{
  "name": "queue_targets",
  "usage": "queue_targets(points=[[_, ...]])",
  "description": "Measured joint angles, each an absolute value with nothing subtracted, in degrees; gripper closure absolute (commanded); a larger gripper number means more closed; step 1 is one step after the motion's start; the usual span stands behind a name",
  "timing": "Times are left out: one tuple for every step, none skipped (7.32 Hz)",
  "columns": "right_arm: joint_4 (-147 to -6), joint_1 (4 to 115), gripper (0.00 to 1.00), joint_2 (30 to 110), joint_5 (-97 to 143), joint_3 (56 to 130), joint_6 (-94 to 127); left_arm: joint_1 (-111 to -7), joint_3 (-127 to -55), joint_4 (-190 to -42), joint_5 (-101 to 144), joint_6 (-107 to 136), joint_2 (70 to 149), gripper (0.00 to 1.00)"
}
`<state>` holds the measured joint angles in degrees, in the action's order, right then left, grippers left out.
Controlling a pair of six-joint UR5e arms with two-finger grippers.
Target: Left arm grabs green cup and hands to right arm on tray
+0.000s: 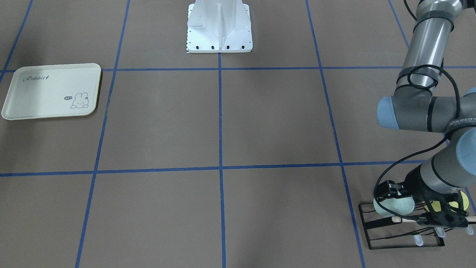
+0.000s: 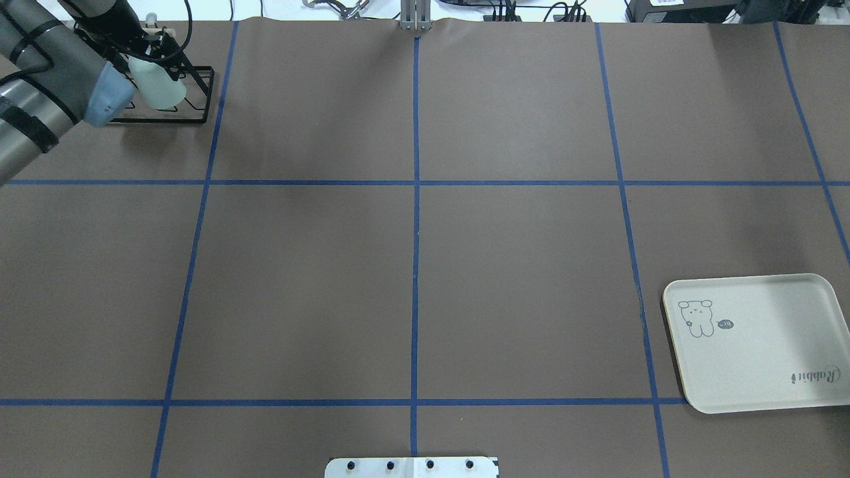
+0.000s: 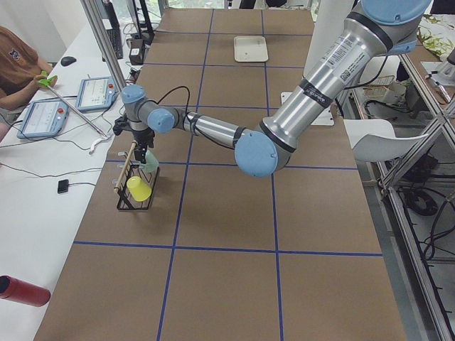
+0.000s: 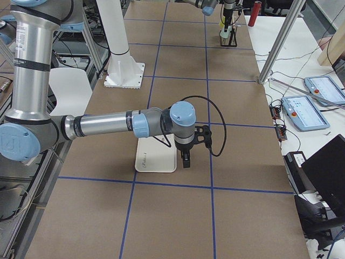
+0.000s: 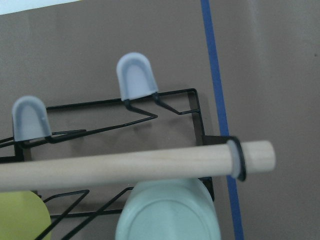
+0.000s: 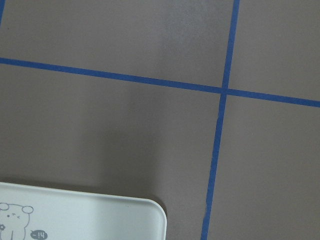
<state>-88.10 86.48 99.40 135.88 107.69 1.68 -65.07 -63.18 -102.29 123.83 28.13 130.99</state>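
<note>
The grab step was in hand. The left gripper [image 1: 391, 189] hovered at the green cup [image 1: 395, 207], which sat on the black wire rack [image 1: 373, 227] at the 10 o'clock corner of the counter [image 2: 518, 279] in the overhead view. It was spread, not pinching. The right gripper [image 4: 186, 161] hung just beside the tray [image 2: 783, 372], at 4 o'clock, its state unclear. The next move likely called for a firm pinch, then lifting the cup clear of the rack.
</note>
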Motion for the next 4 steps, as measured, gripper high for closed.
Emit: queue_targets(points=[[-88.06,86.49,0.00,99.40,135.88,107.63,1.67,-65.05,-62.00,-102.66,123.21,28.13,131.72,0.14],[-88.02,86.48,0.00,99.40,135.88,107.60,1.67,-65.06,-61.43,-102.85,122.77,28.13,132.02,0.65],[-87.99,86.45,0.00,99.39,135.90,107.58,1.67,-65.09,-61.15,-102.95,122.55,28.09,132.13,1.00],[-87.98,86.43,0.00,99.36,135.95,107.59,1.69,-65.11,-61.09,-102.97,122.48,28.07,132.16,1.00]])
